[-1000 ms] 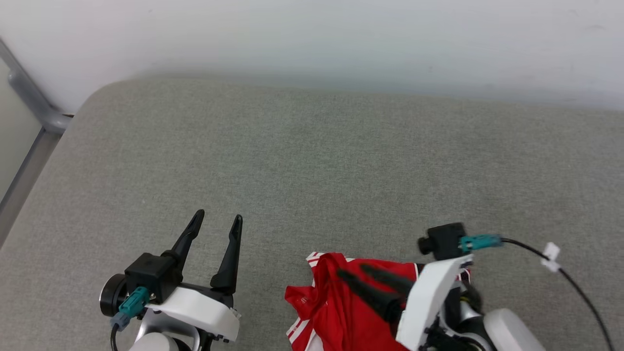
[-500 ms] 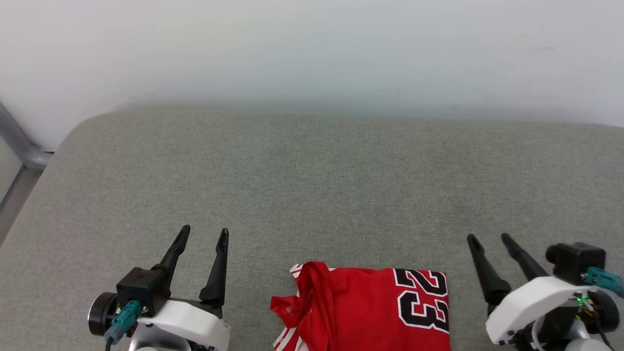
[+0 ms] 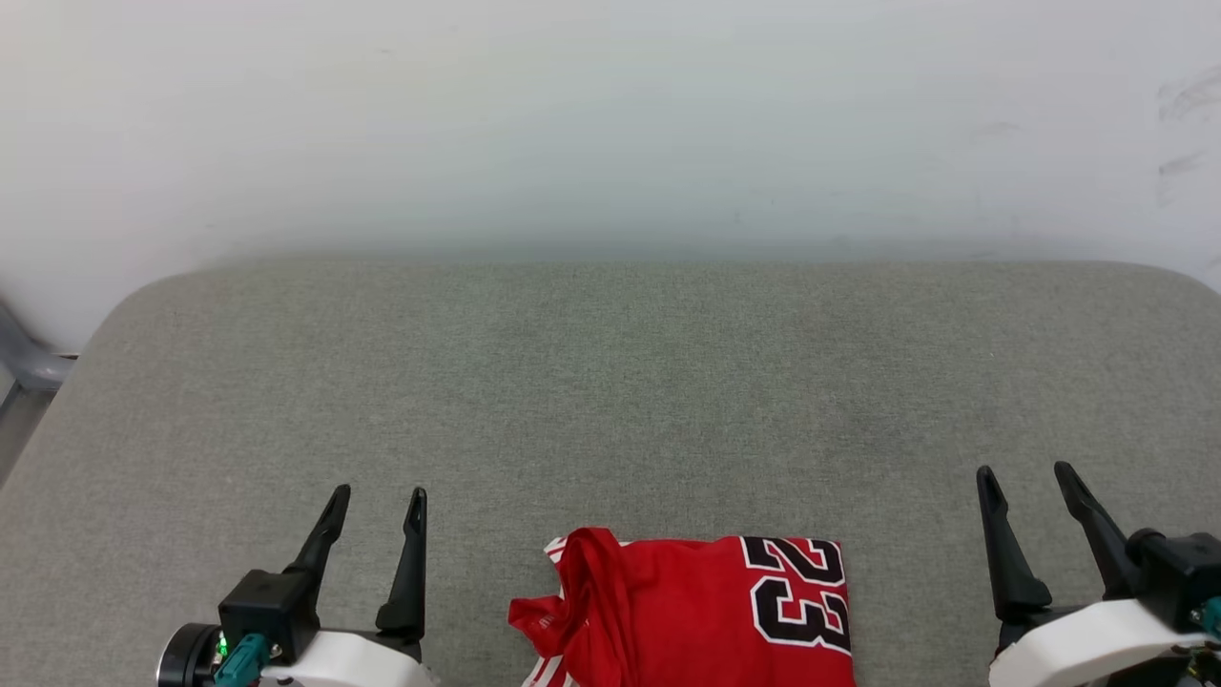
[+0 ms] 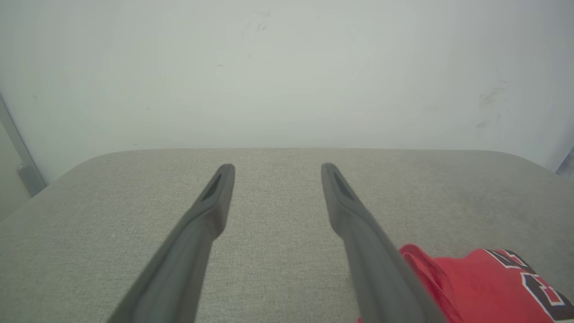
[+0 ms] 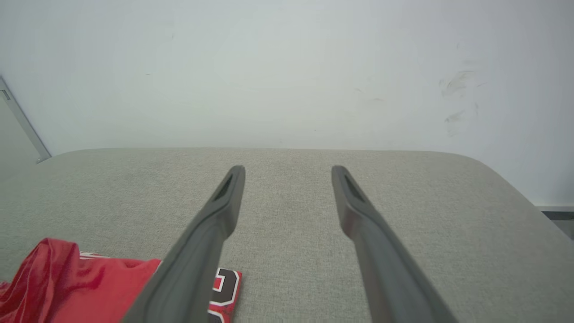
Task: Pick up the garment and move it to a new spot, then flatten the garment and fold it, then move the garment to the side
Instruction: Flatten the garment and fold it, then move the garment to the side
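Observation:
The garment (image 3: pixel 696 620), a red jersey with black white-outlined numerals 23, lies folded in a compact block at the near middle of the grey cushion (image 3: pixel 610 382), one edge bunched up on its left. It also appears at the lower right of the left wrist view as the garment (image 4: pixel 484 282) and at the lower left of the right wrist view as the garment (image 5: pixel 76 287). My left gripper (image 3: pixel 377 494) hovers open to its left, holding nothing. My right gripper (image 3: pixel 1025 472) stands open to its right, also holding nothing.
A white wall (image 3: pixel 610 124) rises behind the cushion. A grey metal frame (image 3: pixel 24 363) stands at the far left edge. The cushion's rounded corners fall away at left and right. Broad bare fabric stretches beyond the garment.
The right gripper has lifted off the garment and swung out to the right, uncovering the numerals. The head camera has tilted up, so the whole scene sits lower in view.

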Tool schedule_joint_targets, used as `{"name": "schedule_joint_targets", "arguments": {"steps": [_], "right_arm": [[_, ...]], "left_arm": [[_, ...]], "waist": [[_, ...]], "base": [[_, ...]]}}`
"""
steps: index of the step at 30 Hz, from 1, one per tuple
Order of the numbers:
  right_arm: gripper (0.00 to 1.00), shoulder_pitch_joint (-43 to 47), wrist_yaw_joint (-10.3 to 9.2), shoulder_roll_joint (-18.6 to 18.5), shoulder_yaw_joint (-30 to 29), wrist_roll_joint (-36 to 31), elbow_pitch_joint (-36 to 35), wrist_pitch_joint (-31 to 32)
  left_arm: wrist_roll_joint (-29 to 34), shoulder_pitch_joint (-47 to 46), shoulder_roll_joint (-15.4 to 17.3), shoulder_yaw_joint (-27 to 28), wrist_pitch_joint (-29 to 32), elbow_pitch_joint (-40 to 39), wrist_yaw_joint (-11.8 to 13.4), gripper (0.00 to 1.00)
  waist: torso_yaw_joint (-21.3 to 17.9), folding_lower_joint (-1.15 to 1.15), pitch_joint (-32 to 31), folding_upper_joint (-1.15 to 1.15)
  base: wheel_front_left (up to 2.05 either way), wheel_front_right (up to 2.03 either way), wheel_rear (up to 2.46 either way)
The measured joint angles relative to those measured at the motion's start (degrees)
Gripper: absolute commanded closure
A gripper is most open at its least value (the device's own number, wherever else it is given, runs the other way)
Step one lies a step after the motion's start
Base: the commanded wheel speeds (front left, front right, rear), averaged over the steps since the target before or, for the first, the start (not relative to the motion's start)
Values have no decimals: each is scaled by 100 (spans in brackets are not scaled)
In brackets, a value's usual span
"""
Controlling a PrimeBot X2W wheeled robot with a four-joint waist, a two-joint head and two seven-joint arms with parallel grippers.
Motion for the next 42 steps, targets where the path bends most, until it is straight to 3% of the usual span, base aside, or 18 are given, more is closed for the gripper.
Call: {"name": "schedule_joint_targets", "arguments": {"steps": [16, 24, 31, 38, 42], "right_arm": [[0, 296, 0, 13, -2, 163, -487, 476], [0, 416, 0, -111, -472, 1116, 92, 1803], [0, 347, 0, -363, -183, 2220, 475, 3099], [0, -65, 0, -294, 287, 3162, 888, 3553], [0, -181, 5, -309, 425, 3335, 1308, 3951]], "left_arm": [[183, 48, -202, 248, 0, 160, -212, 0], [333, -194, -328, 318, 0, 207, -391, 0], [486, -467, -517, 392, -1, 205, -598, 0], [650, -755, -717, 474, -1, 245, -840, 0], [712, -809, -805, 527, -1, 321, -960, 0]], "waist": [[-34, 0, 90, 0], [194, 0, 282, 0], [386, 0, 646, 0], [605, 1, 1037, 0], [734, 1, 1167, 0]], "base": [[0, 0, 0], [0, 0, 0], [0, 0, 0], [0, 0, 0], [0, 0, 0]]}}
